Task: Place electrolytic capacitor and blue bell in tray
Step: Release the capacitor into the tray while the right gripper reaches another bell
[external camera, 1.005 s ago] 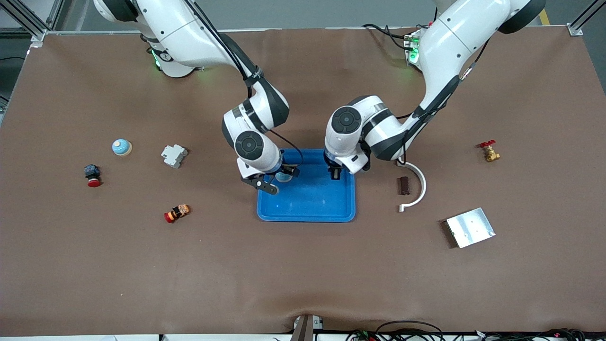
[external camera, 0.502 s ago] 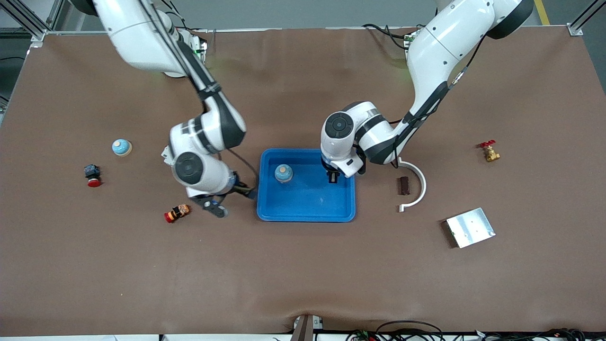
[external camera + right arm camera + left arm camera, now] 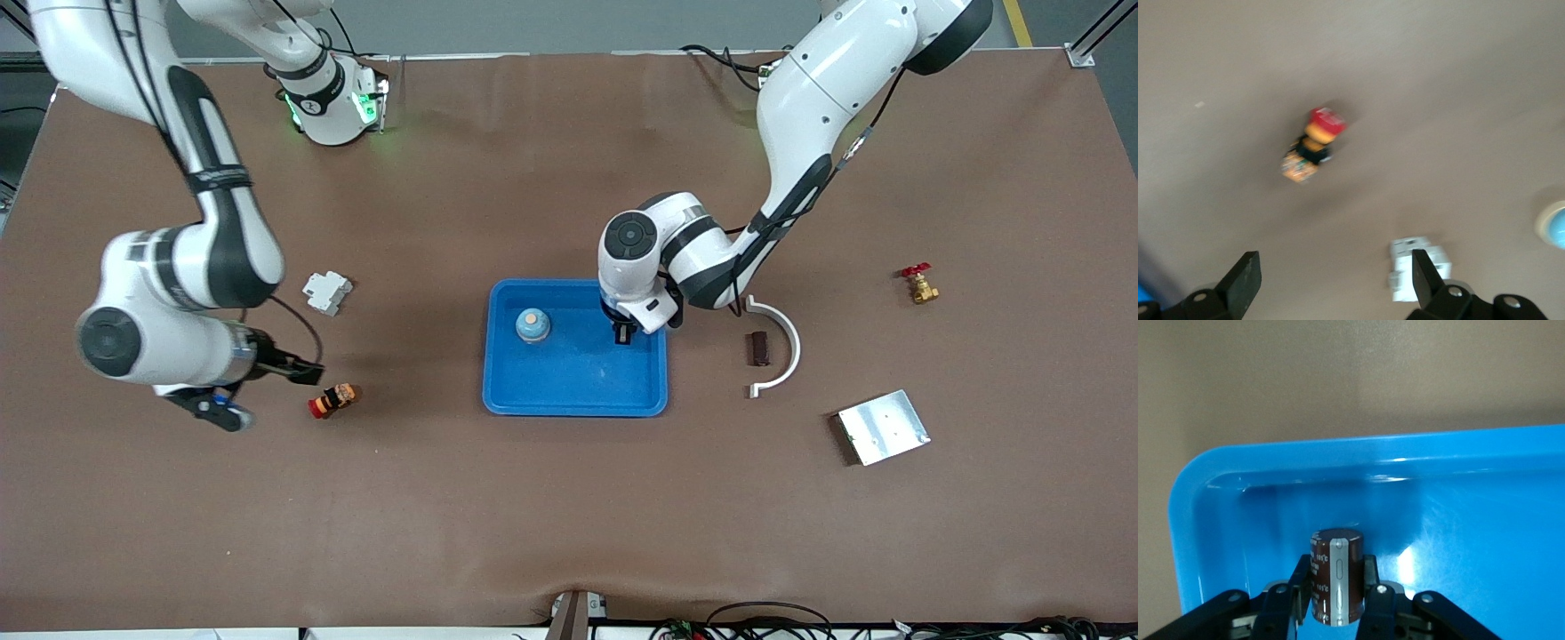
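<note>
The tray (image 3: 575,391) sits mid-table, and the blue bell (image 3: 532,325) stands in it, at the corner farthest from the front camera on the right arm's end. The left gripper (image 3: 624,333) hangs low over the tray's other corner on that same edge, jaws narrow and clamped on the capacitor (image 3: 1336,576) — a brown cylinder with a silver stripe, held upright just above the tray floor in the left wrist view, near the rim's rounded corner.

The right gripper (image 3: 260,389) is over bare table toward the right arm's end, jaws wide and holding nothing. Beside it lies a small red-capped part (image 3: 332,399); the right wrist view shows this part (image 3: 1312,144) between and past the open fingers (image 3: 1243,279), with a white block (image 3: 1417,265) close by. In the front view that white block (image 3: 326,292) lies farther from the camera than the red-capped part.

Toward the left arm's end are a white curved piece (image 3: 779,345), a dark block (image 3: 757,348) beside it, a silver plate (image 3: 883,427) and a brass valve (image 3: 919,284).
</note>
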Tool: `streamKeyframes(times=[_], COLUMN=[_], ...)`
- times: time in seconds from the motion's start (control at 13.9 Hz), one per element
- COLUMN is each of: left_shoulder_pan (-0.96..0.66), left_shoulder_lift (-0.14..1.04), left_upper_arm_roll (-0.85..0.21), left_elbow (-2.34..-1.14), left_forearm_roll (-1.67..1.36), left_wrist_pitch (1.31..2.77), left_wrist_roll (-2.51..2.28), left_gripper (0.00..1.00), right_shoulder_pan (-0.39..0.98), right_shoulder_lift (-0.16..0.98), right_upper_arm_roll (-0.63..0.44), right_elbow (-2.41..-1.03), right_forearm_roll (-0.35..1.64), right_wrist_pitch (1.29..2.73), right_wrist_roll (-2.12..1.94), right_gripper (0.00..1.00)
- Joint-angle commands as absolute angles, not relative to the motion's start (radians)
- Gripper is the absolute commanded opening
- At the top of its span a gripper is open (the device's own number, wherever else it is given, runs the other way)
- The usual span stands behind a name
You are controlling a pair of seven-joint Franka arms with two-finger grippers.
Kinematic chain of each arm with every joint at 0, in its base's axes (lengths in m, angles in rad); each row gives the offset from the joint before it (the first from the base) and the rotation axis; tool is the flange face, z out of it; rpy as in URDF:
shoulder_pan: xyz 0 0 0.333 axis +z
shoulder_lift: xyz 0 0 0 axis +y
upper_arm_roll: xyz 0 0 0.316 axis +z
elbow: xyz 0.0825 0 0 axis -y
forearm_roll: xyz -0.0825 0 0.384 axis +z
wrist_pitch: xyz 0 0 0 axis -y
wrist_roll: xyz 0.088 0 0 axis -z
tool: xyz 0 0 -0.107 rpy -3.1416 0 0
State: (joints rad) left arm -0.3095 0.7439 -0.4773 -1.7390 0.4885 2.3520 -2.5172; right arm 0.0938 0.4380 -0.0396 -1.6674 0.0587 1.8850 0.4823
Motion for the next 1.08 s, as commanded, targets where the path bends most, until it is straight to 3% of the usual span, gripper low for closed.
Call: streamKeyframes(times=[0.0, 0.36, 0.65, 1.0], left_shoulder_pan=[-0.316, -0.299, -0.253, -0.076], left_shoulder_lift=[0.765, 0.738, 0.695, 0.654], left_upper_arm_roll=[-0.468, -0.469, -0.5, -0.63], left_elbow=[-1.712, -1.695, -1.69, -1.695], left_forearm_roll=[0.546, 0.543, 0.529, 0.529], left_wrist_pitch=[2.367, 2.353, 2.284, 2.169], left_wrist_roll=[-2.537, -2.494, -2.415, -2.073], left_gripper=[0.99, 1.0, 1.0, 1.0], right_shoulder_pan=[0.062, -0.105, -0.222, -0.294], right_shoulder_lift=[0.374, 0.253, 0.25, 0.242], right_upper_arm_roll=[-0.043, -0.041, -0.04, -0.041], right_elbow=[-1.764, -2.051, -2.132, -2.209], right_forearm_roll=[-0.029, -0.037, -0.026, -0.026], right_wrist_pitch=[1.901, 2.115, 2.12, 2.17], right_wrist_roll=[0.47, 0.242, 0.056, 0.011], right_gripper=[1.0, 1.0, 1.0, 1.0])
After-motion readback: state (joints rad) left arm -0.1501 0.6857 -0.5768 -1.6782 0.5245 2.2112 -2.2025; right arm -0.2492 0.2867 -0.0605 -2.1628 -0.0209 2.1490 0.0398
